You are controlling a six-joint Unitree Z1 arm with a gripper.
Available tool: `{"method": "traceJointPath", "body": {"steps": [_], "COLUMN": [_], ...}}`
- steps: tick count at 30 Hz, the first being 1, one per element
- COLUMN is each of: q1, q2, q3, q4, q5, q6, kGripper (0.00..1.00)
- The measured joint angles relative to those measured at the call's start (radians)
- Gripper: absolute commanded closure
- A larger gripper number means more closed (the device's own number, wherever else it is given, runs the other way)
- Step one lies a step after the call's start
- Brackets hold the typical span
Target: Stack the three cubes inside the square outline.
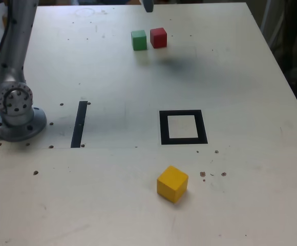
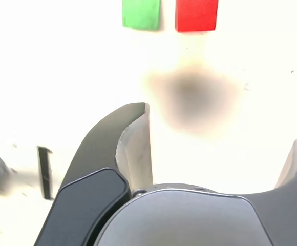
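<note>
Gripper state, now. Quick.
Gripper: open, jaws wide apart, holding nothing; it hangs above the table short of the green cube and red cube.

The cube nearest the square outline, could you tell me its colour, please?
Yellow; the exterior view shows it best.

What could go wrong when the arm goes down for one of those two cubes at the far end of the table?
The green cube and red cube sit almost touching, so a finger of the open pincer may not fit between them and could knock the neighbour away. No cube is in the square outline yet, and the yellow cube sits skewed, so stacking could go off-centre.
</note>
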Motion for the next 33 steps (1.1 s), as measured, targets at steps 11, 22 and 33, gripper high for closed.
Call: {"method": "traceJointPath", "body": {"steps": [11,22,33], "q1": [0.034,0.052,0.036], "q2": [0.011,0.08,0.103], "q3": [-0.009,-0.101,-0.137], "q4": [0.009,0.009,0.009], "q5": [0.018,0.036,0.199], "q6": [-0.371,-0.682,-0.847], "kGripper": [0.09,0.09,0.04]}}
